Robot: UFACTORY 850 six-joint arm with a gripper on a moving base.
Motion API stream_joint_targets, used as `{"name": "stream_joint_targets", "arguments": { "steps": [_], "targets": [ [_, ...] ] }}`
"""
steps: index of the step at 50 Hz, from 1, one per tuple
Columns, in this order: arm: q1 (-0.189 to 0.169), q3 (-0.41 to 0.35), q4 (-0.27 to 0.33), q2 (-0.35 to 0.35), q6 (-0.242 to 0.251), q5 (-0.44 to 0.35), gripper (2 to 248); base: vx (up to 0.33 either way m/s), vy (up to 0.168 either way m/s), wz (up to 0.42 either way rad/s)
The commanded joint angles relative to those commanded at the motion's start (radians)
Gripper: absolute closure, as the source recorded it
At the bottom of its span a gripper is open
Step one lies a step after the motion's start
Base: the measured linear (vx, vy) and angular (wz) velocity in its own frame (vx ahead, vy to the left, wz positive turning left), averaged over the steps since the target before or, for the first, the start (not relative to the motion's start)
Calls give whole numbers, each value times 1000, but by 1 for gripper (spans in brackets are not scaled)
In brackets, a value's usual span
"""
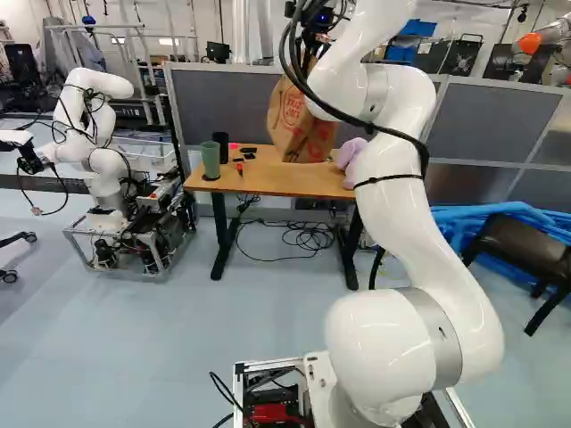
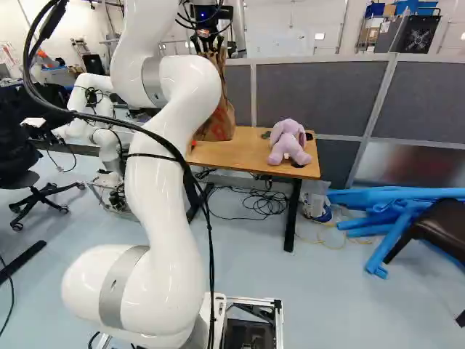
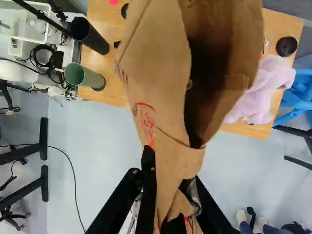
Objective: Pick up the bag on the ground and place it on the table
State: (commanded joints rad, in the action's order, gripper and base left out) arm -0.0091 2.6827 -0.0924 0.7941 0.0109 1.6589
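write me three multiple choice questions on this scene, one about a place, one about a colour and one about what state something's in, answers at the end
1. Where is the stuffed toy?
a) on the dark chair
b) on the table
c) on the floor

2. What colour is the print on the paper bag?
a) red
b) green
c) blue

3. What is the pincer doing?
a) standing open with nothing in it
b) gripping the stuffed toy
c) gripping the paper bag

1: b, the right base view shows it sitting on the tabletop.
2: a, the lettering shows red on the brown paper in the left base view.
3: c, the wrist view shows the bunched paper squeezed between both fingers.
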Motion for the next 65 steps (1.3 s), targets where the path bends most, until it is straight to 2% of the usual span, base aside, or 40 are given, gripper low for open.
{"name": "stream_joint_targets", "arguments": {
  "steps": [59, 65],
  "targets": [
    [0, 0, 0, 0, 0, 0, 229, 135, -1, -22],
    [0, 29, 0, 18, 0, 0, 229, 67, 2, -15]
  ]
}}
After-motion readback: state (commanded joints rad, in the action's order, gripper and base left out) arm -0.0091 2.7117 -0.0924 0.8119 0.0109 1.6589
